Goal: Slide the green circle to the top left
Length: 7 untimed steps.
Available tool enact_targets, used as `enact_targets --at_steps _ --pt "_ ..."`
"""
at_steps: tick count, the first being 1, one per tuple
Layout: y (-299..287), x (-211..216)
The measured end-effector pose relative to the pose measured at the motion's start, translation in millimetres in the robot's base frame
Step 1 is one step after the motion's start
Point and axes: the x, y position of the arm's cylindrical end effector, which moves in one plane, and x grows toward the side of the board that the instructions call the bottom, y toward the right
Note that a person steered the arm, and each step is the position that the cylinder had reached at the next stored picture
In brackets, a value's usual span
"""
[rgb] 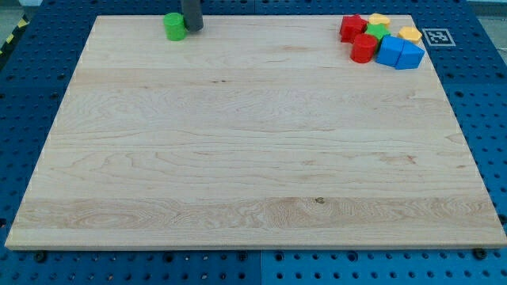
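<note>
Green circle point(175, 26) stands upright near the board's point(238, 142) top edge, left of centre, round, no long axis; my tip point(193, 28) touches its right side, rod cut off above; other blocks cluster top right.

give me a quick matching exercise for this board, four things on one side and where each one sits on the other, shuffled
Things:
1. green circle
2. my tip
3. blue blocks
4. red cylinder

Places:
A. right end of the cluster at the view's top right
B. top edge of the board, left of centre
C. lower left edge of that cluster
D. just to the right of the green circle

Pairs: 1-B, 2-D, 3-A, 4-C
</note>
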Motion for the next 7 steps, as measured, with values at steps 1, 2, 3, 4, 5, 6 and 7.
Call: enact_targets --at_steps 1,2,3,4,5,6,7 --pt "9 3" --pt "12 3" --pt "9 3" --pt "-7 3" --pt "-41 3" --pt "-61 3" --pt "-71 3"
